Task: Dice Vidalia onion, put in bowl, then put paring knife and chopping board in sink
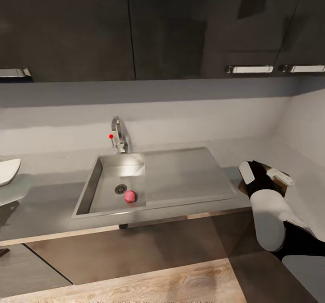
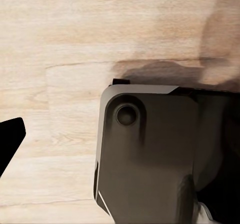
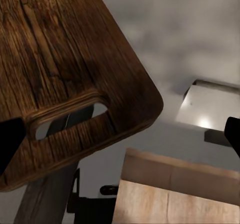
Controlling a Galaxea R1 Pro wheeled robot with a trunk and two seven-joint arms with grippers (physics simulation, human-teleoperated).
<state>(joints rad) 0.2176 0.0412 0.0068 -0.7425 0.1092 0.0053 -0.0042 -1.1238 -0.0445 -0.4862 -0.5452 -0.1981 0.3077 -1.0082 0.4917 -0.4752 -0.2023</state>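
My right gripper (image 1: 266, 173) hovers over the chopping board (image 3: 65, 64) at four o'clock of the sink (image 1: 180, 176), finger spread unclear; Vidalia onion (image 1: 130, 196) waits beside the drain

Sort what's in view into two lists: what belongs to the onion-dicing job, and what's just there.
Belongs to the job:
Vidalia onion, in the sink by the drain
chopping board, under the right gripper
bowl, at the left edge
countertop

Just there:
tap
wall cabinets
wooden floor
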